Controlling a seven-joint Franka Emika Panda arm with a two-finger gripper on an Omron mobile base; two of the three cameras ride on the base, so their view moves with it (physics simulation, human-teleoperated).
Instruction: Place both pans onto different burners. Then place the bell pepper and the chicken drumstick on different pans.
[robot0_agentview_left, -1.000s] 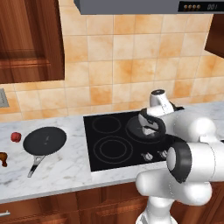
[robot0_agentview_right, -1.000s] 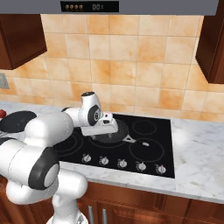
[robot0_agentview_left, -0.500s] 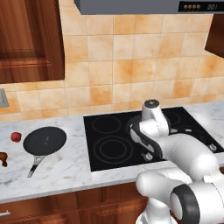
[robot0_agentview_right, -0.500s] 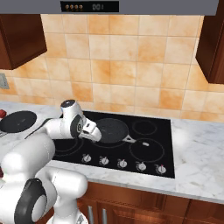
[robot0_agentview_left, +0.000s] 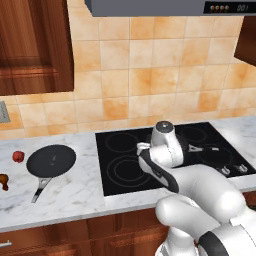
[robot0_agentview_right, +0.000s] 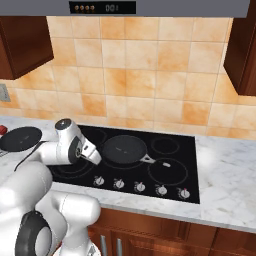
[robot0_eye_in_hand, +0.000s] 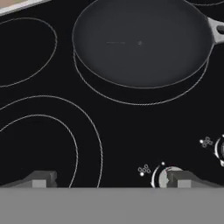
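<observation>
Marble counter (robot0_agentview_left: 75, 200) runs along a tiled wall, with a black cooktop (robot0_agentview_right: 185, 187) set into it. One pan (robot0_agentview_right: 124, 149) already sits on a middle burner (robot0_eye_in_hand: 144, 98), slightly off its ring toward the back in the hand view; the other pan (robot0_agentview_left: 50, 162) lies on the counter to the left of the cooktop, with the pepper (robot0_agentview_left: 18, 156) just beside its left rim and the drumstick (robot0_agentview_left: 4, 181) near the counter's left edge. Risks ahead, as I judge them: the slim handle (robot0_agentview_left: 40, 187) of the counter pan could slip or let the pan swing in a pinch grip, and a careless reach might knock the pepper or drumstick away. Bent low over the cooktop's front left, the arm holds the gripper (robot0_eye_in_hand: 109, 180) wide open and empty, its tips pointing down above the large front burner (robot0_eye_in_hand: 52, 144) and near a knob (robot0_eye_in_hand: 162, 176).
</observation>
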